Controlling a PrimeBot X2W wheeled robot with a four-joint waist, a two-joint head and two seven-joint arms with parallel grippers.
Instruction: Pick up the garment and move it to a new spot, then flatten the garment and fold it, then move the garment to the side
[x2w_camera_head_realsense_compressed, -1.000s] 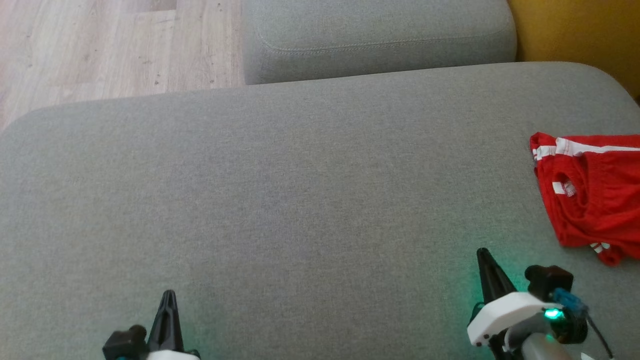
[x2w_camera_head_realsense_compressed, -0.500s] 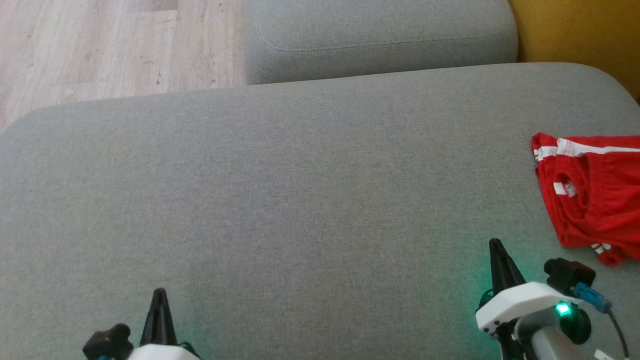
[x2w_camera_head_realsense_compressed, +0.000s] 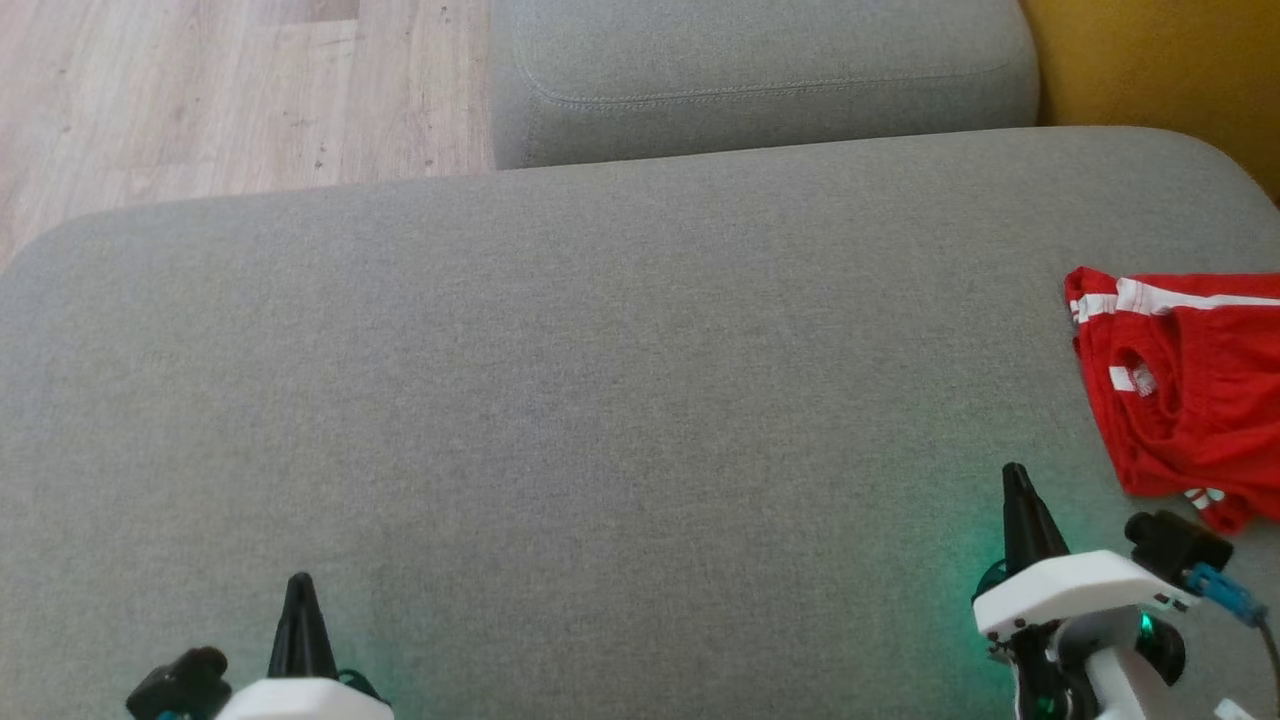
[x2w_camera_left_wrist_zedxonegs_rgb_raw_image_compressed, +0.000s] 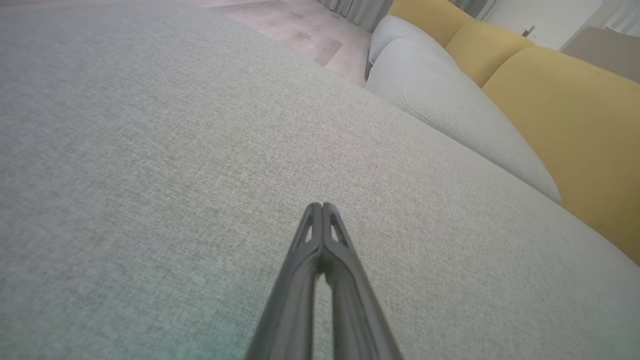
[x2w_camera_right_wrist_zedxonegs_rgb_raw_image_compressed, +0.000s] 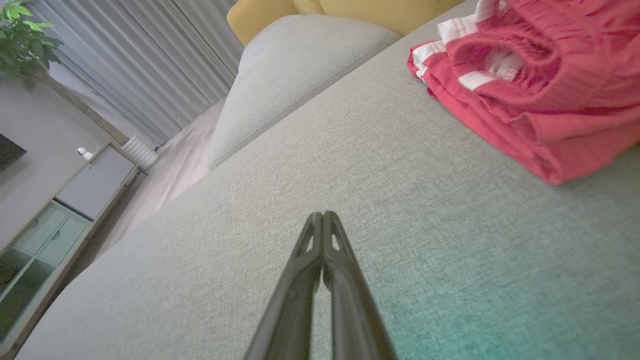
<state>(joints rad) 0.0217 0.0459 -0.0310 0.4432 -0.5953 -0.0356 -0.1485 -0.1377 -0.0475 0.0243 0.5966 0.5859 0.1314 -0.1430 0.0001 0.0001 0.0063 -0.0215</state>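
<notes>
Red garment (x2w_camera_head_realsense_compressed: 1190, 400) with white stripes, folded, at cushion's right edge

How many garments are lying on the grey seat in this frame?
1. A red garment with white stripes lies at the head view's right edge on the grey seat, beyond the right tool. It runs off frame, so others could be hidden.

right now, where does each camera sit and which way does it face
Head view: on the head, looking down at the grey seat; left pincer lower left, right pincer lower right, both shut.
Left wrist view: on that wrist, along the left pincer, across the seat toward the yellow backrest.
Right wrist view: on that wrist, along the right pincer, past the red garment toward curtains.
Shared: head and right wrist views both show the red garment.
</notes>
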